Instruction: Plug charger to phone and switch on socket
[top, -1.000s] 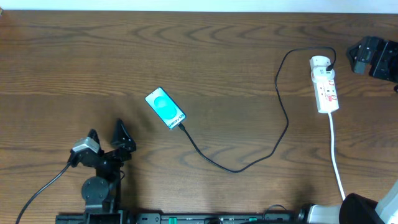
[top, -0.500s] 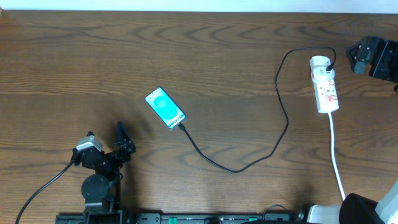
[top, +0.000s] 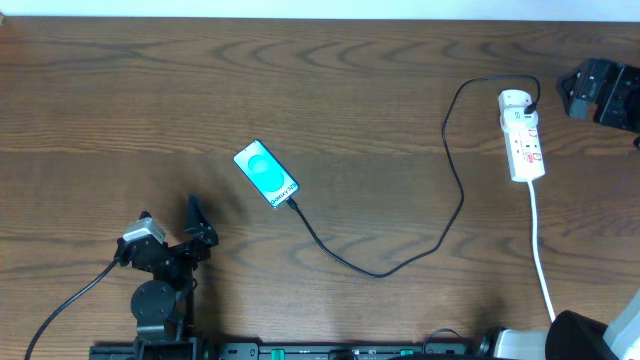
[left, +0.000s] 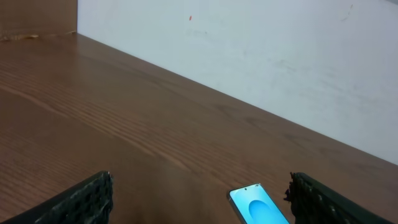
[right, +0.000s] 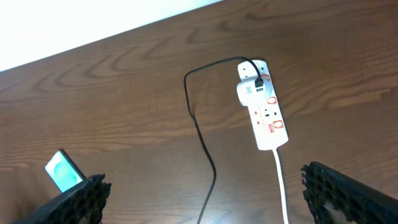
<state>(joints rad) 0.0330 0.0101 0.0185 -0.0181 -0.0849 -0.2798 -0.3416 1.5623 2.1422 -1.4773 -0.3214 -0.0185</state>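
The phone (top: 265, 173) lies face up mid-table, teal screen lit; it also shows in the left wrist view as phone (left: 258, 205) and at the right wrist view's left edge as phone (right: 64, 171). The charger (top: 380, 272) runs as a thin black cable from the phone's lower end in a loop to a plug in the socket (top: 523, 135). The right wrist view shows the same charger (right: 199, 124) and socket (right: 264, 109). My left gripper (top: 168, 215) stands open near the front edge, left of the phone, holding nothing. My right gripper (top: 570, 92) hovers open, right of the socket.
The socket's white cord (top: 540, 250) trails toward the front right edge, beside the right arm's base. A pale wall (left: 261, 62) borders the table's far side. In the wrist views both grippers, left (left: 199, 180) and right (right: 205, 180), hold nothing between their fingers.
The left gripper drew back slightly toward the front edge, then held still. The phone, charger, socket and right arm have not moved.
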